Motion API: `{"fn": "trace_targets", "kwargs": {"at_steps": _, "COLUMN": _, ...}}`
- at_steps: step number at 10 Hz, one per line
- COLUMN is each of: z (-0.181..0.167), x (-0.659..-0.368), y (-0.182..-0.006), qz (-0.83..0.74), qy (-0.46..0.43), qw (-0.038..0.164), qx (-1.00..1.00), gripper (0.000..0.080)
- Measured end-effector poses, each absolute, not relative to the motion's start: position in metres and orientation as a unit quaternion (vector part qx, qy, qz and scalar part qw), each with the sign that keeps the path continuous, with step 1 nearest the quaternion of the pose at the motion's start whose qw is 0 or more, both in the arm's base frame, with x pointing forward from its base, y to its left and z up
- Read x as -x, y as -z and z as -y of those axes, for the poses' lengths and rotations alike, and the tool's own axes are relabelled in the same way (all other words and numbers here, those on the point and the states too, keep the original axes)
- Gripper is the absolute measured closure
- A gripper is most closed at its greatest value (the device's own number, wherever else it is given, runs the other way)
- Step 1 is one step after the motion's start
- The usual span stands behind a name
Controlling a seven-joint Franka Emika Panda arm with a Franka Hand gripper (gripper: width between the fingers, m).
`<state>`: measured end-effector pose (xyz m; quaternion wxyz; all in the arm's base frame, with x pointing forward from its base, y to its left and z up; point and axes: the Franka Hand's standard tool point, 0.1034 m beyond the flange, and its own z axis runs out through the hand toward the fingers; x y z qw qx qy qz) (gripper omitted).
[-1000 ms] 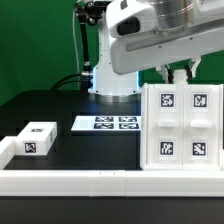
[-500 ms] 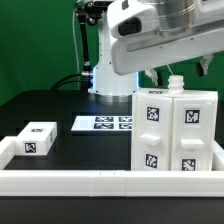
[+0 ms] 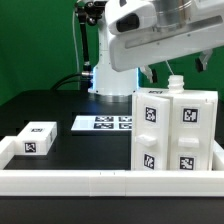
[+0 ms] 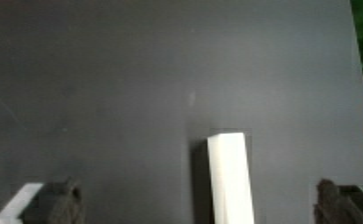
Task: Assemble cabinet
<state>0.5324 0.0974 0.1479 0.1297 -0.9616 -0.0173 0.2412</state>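
The cabinet (image 3: 172, 130) is a large white boxy body with tagged blocks on its faces. It stands upright on the black table at the exterior view's right, its two doors turned toward the camera. My gripper (image 3: 163, 79) hangs just above its top edge. In the wrist view my gripper (image 4: 203, 204) is open, with the two dark fingertips (image 4: 57, 200) far apart. A narrow white edge (image 4: 226, 175) runs between them and touches neither.
A small white tagged block (image 3: 38, 138) lies at the exterior view's left behind the long low white rail (image 3: 70, 180) along the front. The marker board (image 3: 105, 123) lies flat behind the middle. The robot's base (image 3: 108, 75) stands at the back.
The cabinet still faces the camera, its doors now slightly ajar, and has shifted toward the exterior view's left. Since half a second ago it stands still and my gripper has opened.
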Motion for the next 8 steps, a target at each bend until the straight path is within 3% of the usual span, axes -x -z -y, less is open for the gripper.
{"fn": "trace_targets", "kwargs": {"at_steps": 8, "z": -0.0965, "x": -0.5249, "y": -0.1471, "qz": 0.026, "qy": -0.241, "qw": 0.130, "qx": 0.961, "gripper": 0.0151}}
